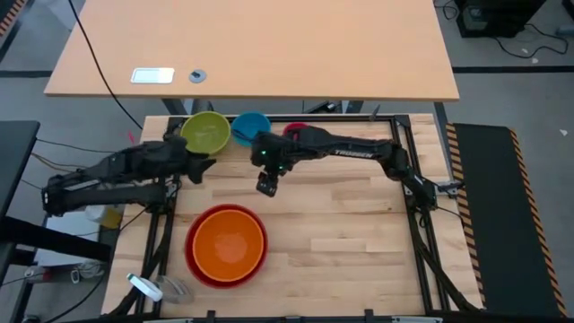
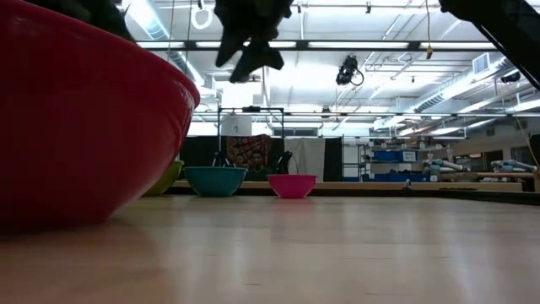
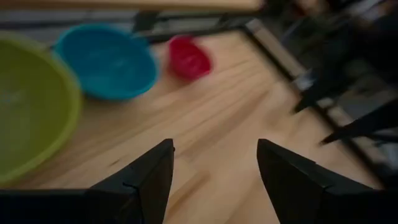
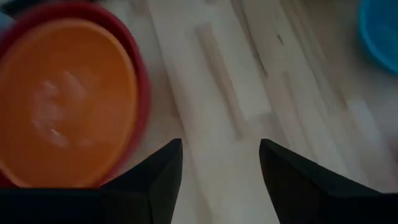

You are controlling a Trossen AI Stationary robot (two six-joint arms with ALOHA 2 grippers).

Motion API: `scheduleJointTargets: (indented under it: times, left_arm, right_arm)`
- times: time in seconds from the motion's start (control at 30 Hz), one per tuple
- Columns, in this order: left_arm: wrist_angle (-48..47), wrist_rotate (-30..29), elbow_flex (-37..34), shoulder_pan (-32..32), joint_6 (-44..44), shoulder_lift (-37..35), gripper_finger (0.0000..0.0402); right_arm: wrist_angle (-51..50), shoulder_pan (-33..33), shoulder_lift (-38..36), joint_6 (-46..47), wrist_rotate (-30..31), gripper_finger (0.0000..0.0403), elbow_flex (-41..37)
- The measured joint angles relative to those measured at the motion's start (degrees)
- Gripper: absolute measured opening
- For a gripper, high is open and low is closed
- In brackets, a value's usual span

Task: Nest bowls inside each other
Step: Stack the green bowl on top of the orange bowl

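The orange bowl (image 1: 228,242) sits nested inside the red bowl (image 1: 199,269) near the table's front left. Along the far edge the yellow-green bowl (image 1: 205,132), the blue bowl (image 1: 250,126) and the pink bowl (image 1: 294,131) stand in a row on their bases, the pink one partly hidden under my right arm. My right gripper (image 1: 266,188) hangs open above bare wood between the nested pair and the blue bowl, holding nothing. My left gripper (image 1: 204,170) is open just in front of the yellow-green bowl (image 3: 31,112), touching nothing.
A dark metal frame (image 1: 408,170) borders the table. A small white and clear object (image 1: 152,287) lies at the front left corner. Bare wood (image 1: 350,233) fills the table's right half. Cloths hang far off in the room (image 2: 256,160).
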Motion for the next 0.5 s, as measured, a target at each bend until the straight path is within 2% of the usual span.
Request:
scheduleJointTargets:
  times: [0.27, 0.37, 0.5]
  left_arm:
    - [-2.4, 9.0, 0.5, 14.2, -0.7, 9.4, 0.0194]
    - [-6.6, 10.5, 4.0, 20.1, 3.0, 13.0, 0.0188]
    - [-10.0, 10.5, 11.6, 25.0, 10.6, 17.1, 0.0188]
  right_arm:
    - [-6.9, -1.3, -1.9, -4.1, 2.4, 0.0219, -0.1]
    - [-8.6, -1.6, -3.9, -5.1, 4.9, 0.0219, -0.1]
    - [-8.4, -1.7, -8.2, -7.0, 6.1, 0.0219, -0.1]
